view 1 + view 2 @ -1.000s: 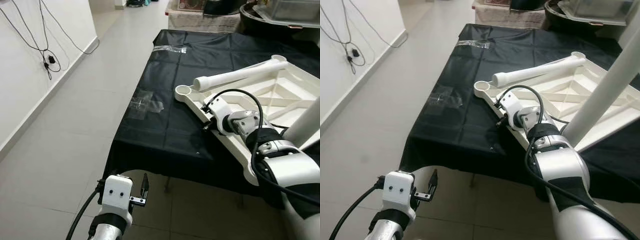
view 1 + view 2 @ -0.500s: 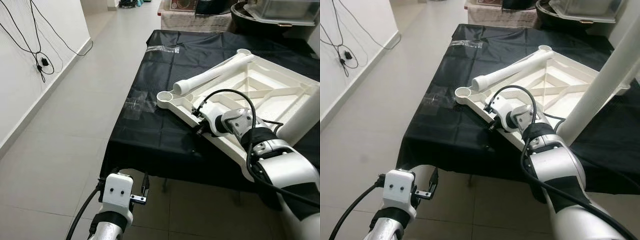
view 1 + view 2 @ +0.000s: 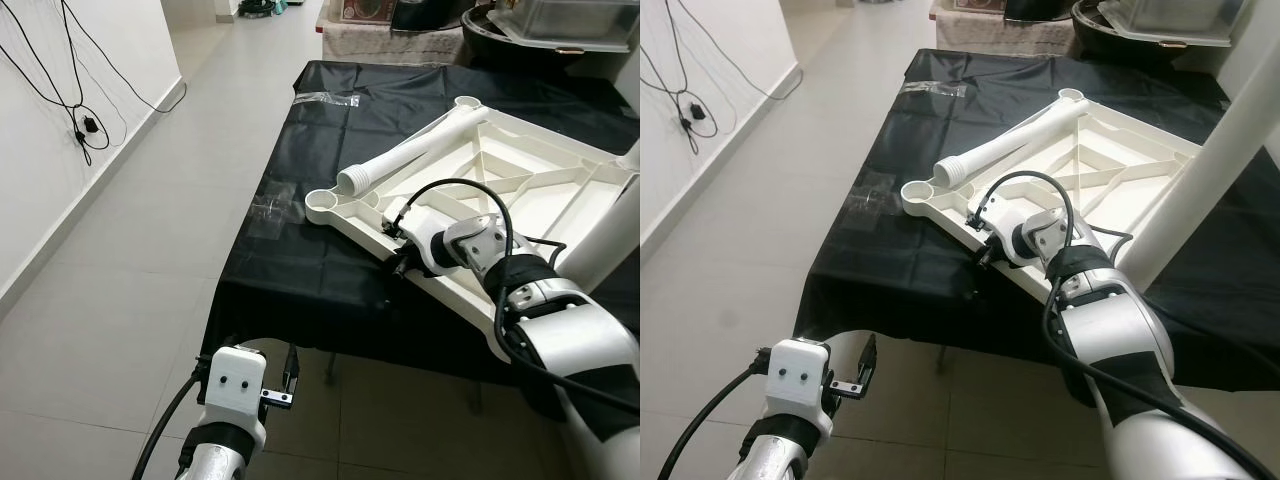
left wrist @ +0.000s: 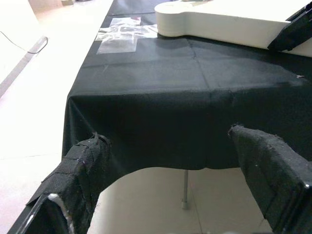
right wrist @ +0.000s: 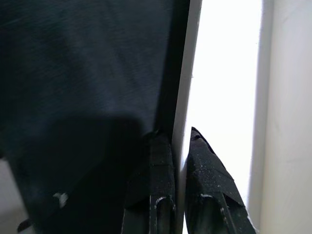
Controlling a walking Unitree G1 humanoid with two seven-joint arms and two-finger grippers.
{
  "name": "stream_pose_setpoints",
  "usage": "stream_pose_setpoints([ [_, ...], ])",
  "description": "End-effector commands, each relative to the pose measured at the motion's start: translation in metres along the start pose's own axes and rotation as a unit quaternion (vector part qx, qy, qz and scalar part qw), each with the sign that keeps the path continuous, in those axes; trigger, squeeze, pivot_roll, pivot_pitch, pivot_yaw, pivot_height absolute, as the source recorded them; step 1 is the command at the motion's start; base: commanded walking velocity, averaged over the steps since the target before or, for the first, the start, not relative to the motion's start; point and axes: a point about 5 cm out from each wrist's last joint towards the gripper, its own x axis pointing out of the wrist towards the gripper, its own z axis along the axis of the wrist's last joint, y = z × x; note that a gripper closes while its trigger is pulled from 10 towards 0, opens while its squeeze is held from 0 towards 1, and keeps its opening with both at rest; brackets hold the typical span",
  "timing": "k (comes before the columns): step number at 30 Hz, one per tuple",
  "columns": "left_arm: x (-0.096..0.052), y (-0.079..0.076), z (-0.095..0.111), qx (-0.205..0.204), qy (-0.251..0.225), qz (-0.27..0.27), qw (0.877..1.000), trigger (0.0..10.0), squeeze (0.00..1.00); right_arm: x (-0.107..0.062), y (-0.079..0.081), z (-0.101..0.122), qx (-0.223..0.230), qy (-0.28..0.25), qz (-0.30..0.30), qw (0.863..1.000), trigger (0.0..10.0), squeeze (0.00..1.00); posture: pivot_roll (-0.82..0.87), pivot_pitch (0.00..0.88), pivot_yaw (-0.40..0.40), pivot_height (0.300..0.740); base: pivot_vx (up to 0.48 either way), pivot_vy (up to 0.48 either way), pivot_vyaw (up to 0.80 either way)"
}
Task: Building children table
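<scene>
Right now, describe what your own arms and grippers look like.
Both arms are silver-white with black bands and looping black cables. The left gripper sits on a white boxy wrist block with two small dark dots; its fingers are black, wrapped in fabric-like padding. The right gripper has matching long black fingers.

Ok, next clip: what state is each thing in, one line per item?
White tabletop: upside down on the black cloth, ribs up, edge gripped.
Loose white leg: lying across the tabletop, unattached.
Corner socket: empty.
Right gripper: jaws shut on the tabletop's edge.
Left gripper: jaws open, holding nothing, below the table edge.
</scene>
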Motion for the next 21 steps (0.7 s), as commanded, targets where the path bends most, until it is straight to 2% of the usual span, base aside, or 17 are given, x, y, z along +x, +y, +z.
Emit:
stream_pose_setpoints([
  [1, -0.001, -0.010, 0.000, -0.018, 0.006, -0.014, 1.000, 10.0, 0.00, 0.010, 0.014, -0.005, -0.045, 0.025, 0.062, 0.997, 0.0, 0.00, -0.02, 0.131, -0.004, 0.740, 0.000, 0.000, 0.00],
  [10, -0.001, -0.011, 0.000, -0.019, 0.006, -0.014, 1.000, 10.0, 0.00, 0.009, 0.015, -0.009, -0.053, 0.032, 0.072, 0.995, 0.0, 0.00, -0.01, 0.125, -0.021, 0.740, 0.000, 0.000, 0.00],
  [15, -0.002, -0.012, -0.001, -0.019, 0.005, -0.014, 1.000, 10.0, 0.00, 0.007, 0.013, -0.012, -0.090, 0.049, 0.079, 0.992, 0.0, 0.00, -0.01, 0.120, -0.017, 0.740, 0.000, 0.000, 0.00],
  [18, -0.002, -0.012, -0.001, -0.021, 0.006, -0.014, 1.000, 10.0, 0.00, 0.001, 0.012, -0.018, -0.129, 0.066, 0.107, 0.984, 0.0, 0.00, -0.01, 0.116, -0.022, 0.740, 0.000, 0.000, 0.00],
  [21, -0.002, -0.013, -0.001, -0.021, 0.006, -0.015, 1.000, 10.0, 0.00, -0.001, 0.012, -0.020, -0.146, 0.072, 0.122, 0.979, 0.0, 0.00, -0.01, 0.112, -0.027, 0.740, 0.000, 0.000, 0.00],
])
